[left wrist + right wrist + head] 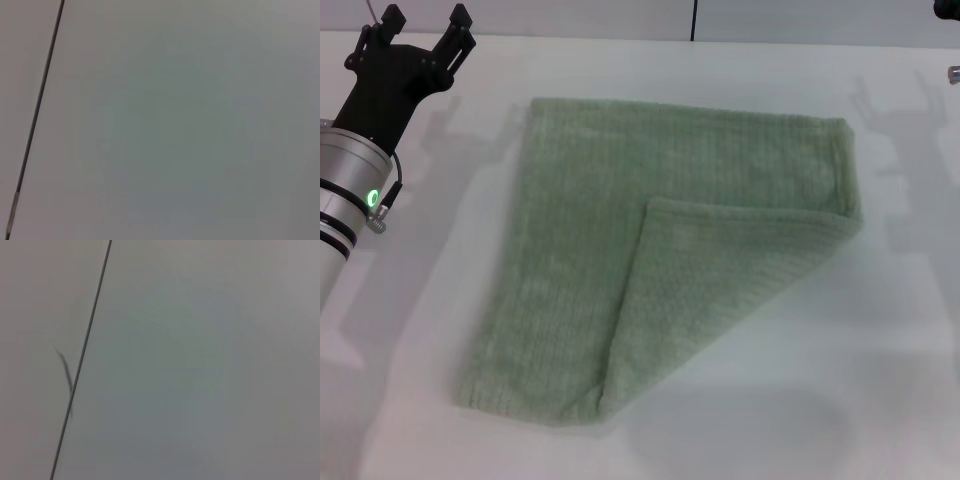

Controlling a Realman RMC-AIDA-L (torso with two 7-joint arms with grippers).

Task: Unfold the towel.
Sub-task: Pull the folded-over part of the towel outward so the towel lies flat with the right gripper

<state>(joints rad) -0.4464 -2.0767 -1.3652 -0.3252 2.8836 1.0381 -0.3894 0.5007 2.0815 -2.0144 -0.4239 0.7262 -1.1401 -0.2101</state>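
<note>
Head view: the towel lies flat mid-table with one corner folded over diagonally, that flap covering its near right part. The left gripper hovers far left, fingers apart, holding nothing, well clear of the cloth. The right gripper barely shows at the top right edge; I cannot tell its state.

Left wrist view: only bare table and a dark seam.

Right wrist view: the same, table and seam.

Risk: a pinch that goes too deep could catch both layers and drag the whole towel rather than opening the flap.
</note>
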